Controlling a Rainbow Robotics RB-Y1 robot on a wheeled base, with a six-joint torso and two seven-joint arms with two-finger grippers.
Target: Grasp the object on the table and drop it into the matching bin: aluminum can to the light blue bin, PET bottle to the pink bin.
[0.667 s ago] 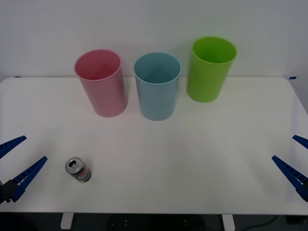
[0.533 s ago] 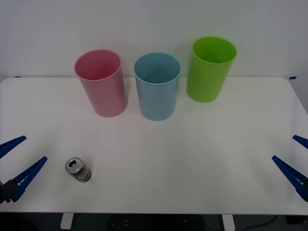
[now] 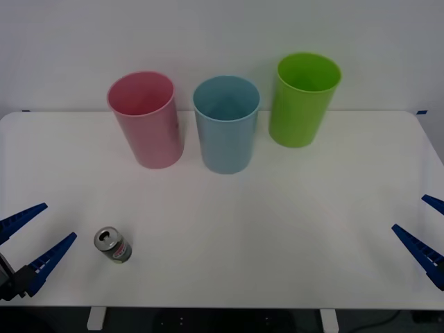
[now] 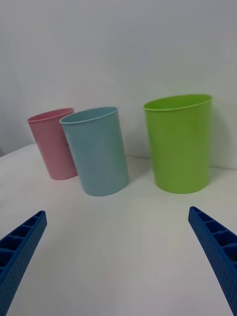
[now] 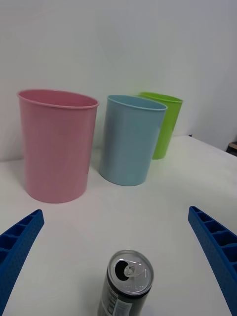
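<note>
Movement is slight: left gripper (image 3: 35,241), fingers spread wide, has edged inward toward the can (image 3: 113,245), which stands near the table's (image 3: 291,229) front-left edge and sits between its fingers in the left wrist view. That looks like the start of the reach. Right gripper (image 3: 422,232) waits open at the right edge. Blue bin (image 3: 225,125) stands in the middle, beside the pink bin (image 3: 146,119).

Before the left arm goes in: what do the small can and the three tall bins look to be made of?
Can: likely thin metal, with a shiny silver top, a pull tab and a dark printed side. Pink bin, light blue bin and green bin: probably smooth moulded plastic, each uniformly coloured with a soft sheen.
</note>
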